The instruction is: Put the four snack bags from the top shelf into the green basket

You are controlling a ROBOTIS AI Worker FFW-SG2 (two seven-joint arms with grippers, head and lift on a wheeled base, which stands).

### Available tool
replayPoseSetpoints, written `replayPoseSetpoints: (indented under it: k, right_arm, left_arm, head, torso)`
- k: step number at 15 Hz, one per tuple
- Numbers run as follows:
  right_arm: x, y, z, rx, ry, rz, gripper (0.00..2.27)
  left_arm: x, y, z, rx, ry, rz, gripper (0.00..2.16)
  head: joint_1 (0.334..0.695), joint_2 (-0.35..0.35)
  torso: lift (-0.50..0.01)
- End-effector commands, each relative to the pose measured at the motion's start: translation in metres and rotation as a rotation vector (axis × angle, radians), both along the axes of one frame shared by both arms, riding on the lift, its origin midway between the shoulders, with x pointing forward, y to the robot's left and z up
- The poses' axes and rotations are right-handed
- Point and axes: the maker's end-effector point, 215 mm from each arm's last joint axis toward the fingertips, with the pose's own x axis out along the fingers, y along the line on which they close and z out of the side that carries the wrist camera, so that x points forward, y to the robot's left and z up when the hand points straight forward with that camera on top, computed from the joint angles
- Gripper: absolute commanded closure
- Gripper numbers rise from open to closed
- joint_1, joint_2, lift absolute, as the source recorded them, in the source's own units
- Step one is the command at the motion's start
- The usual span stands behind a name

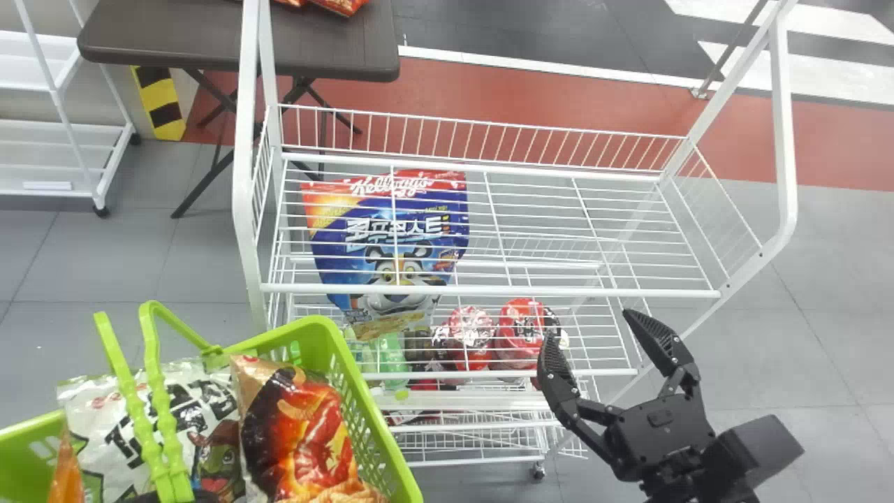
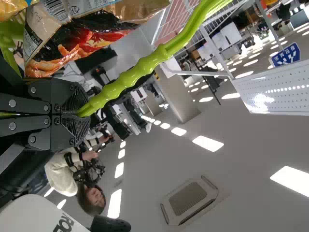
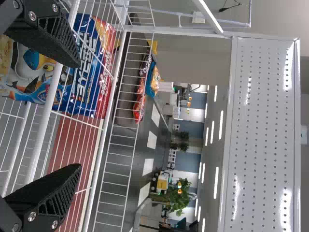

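In the green basket at lower left lie a white snack bag, a dark bag with a red shrimp picture and an orange bag. My left gripper is at the basket's handles; in the left wrist view the left gripper is shut on the green handle. Right of the basket, in front of the rack, my right gripper stands open with nothing between its fingers. The right gripper is spread apart in its wrist view. Wires of the top shelf cross the view.
A blue and red cereal bag shows through the top shelf's wires, lower in the rack. Red round packs and a green bottle sit beneath. Behind the rack, a dark table holds red bags.
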Motion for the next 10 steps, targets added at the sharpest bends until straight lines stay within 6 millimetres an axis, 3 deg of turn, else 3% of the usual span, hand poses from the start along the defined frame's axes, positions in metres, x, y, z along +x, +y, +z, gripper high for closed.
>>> replayPoseSetpoints:
  k: [1, 10]
  right_arm:
    - [0.0034, -0.0006, -0.003, 0.004, 0.003, -0.003, 0.07]
    - [0.0099, -0.0019, -0.0087, 0.008, 0.007, -0.007, 0.08]
  left_arm:
    - [-0.0002, -0.0002, 0.0004, -0.007, -0.001, -0.006, 2.15]
    - [0.0049, -0.0028, -0.0018, -0.002, -0.004, -0.008, 2.15]
  head:
    - [0.695, -0.215]
    - [0.695, -0.217]
  torso:
    - [-0.004]
    - [-0.004]
